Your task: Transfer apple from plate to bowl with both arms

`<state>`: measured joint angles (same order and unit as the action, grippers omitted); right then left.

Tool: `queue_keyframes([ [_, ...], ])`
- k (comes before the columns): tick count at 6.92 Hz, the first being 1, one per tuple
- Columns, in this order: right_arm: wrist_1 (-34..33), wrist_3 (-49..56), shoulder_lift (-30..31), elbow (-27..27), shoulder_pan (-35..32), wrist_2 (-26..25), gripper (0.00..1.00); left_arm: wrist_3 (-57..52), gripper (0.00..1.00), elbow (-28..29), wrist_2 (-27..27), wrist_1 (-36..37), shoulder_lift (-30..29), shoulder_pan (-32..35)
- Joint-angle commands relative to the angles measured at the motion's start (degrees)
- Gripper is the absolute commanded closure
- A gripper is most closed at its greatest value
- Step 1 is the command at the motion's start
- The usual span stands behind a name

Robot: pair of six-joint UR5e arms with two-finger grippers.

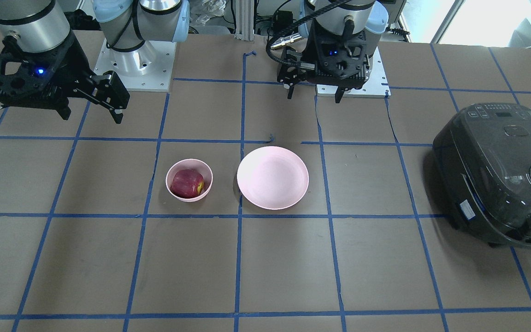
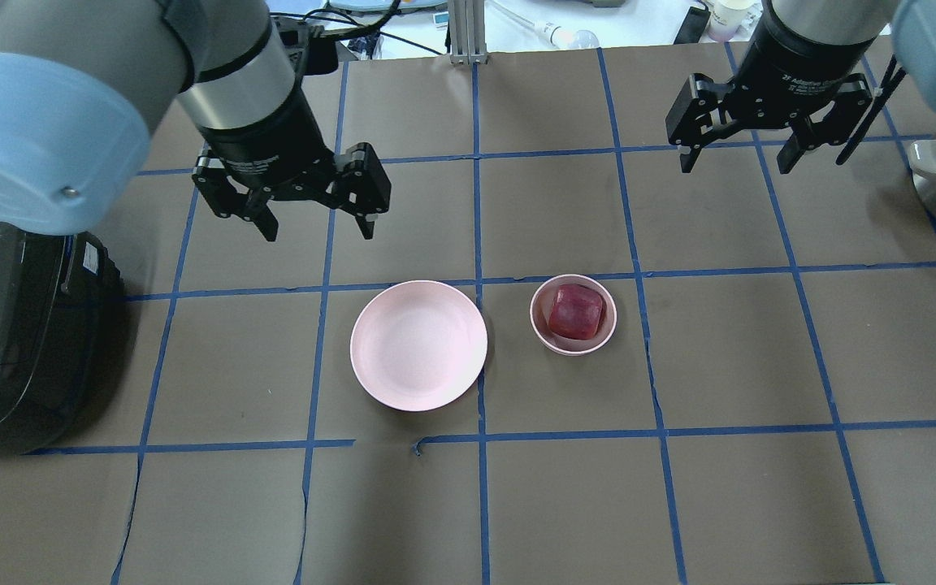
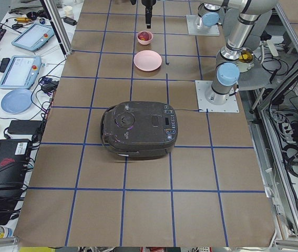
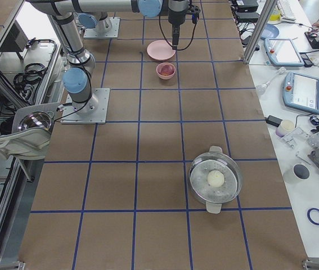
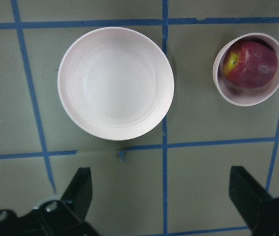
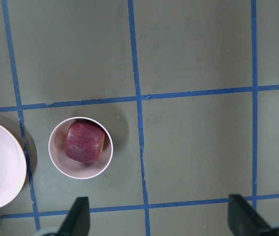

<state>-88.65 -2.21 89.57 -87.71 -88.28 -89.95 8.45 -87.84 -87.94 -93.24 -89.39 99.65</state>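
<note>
Apple (image 2: 575, 312): one, lying inside the bowl (image 2: 572, 349).
Bowl: one, just beside the plate (image 2: 418, 345) at its 3 o'clock, apart.
Plate: one.
Left gripper (image 2: 319, 235): fingers spread wide, grasping nothing, raised at the plate's 11 o'clock.
Right gripper (image 2: 735, 166): likewise released, raised at the bowl's 1 o'clock.
Grippers: two.

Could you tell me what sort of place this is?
Most likely a robotics lab workcell: the left arm and right arm are bolted to a table marked with a blue tape grid, teach pendants lie beside it, and household props such as a rice cooker and steel pot stand on it.
</note>
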Motion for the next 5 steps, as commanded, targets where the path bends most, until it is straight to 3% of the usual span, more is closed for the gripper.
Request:
queue_keyframes([
  [1,0.1,-0.1,0.0,-0.3,-0.1,0.0,0.00,-4.6,0.00,-0.3,-0.5,4.1,0.8,-4.9],
  [5,-0.2,0.0,-0.1,-0.1,-0.1,0.0,0.00,-5.1,0.00,-0.4,-0.7,6.1,0.8,-5.0],
])
